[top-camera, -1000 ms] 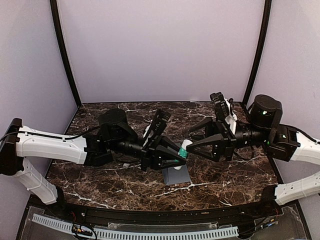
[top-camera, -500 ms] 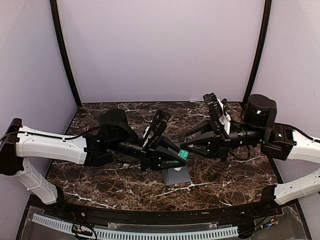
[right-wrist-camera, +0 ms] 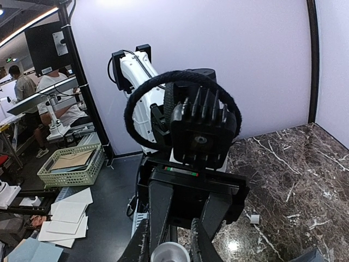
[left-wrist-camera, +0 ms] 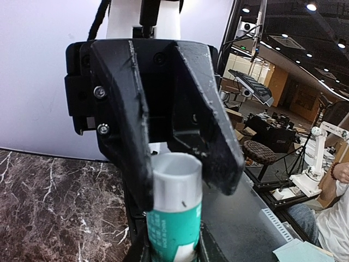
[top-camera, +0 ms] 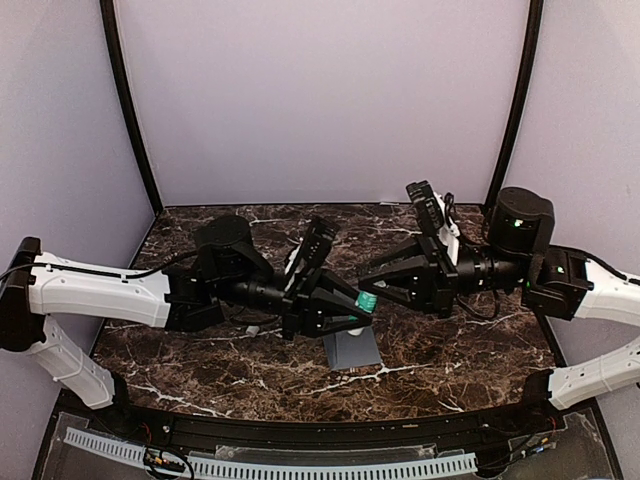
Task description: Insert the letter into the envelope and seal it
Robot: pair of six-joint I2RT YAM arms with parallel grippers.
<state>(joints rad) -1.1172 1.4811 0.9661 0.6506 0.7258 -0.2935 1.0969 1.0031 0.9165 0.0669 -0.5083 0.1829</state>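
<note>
1. A dark brown marble table (top-camera: 200,350) with white veins.
2. A glue stick (left-wrist-camera: 174,202), a white tube with a green label, its round white end up.
3. Plain lilac walls (top-camera: 320,100) with black poles (top-camera: 128,110) at the corners.
4. A green basket (right-wrist-camera: 70,166) holding tan sheets, off the table.
5. Loose white papers (right-wrist-camera: 68,213) on the dark grey side tabletop near the basket.
6. A small white bit (right-wrist-camera: 254,219) lying on the marble.

Envelope (top-camera: 352,354) far end hidden under left tool (top-camera: 363,309); glue stick (left-wrist-camera: 173,218) base cut off, left wrist view.

It was a robotics lab: past the left pincer (left-wrist-camera: 172,248) stood a white arm (left-wrist-camera: 317,164), a cluttered bench (left-wrist-camera: 270,128) and ceiling lights (left-wrist-camera: 312,6).
</note>
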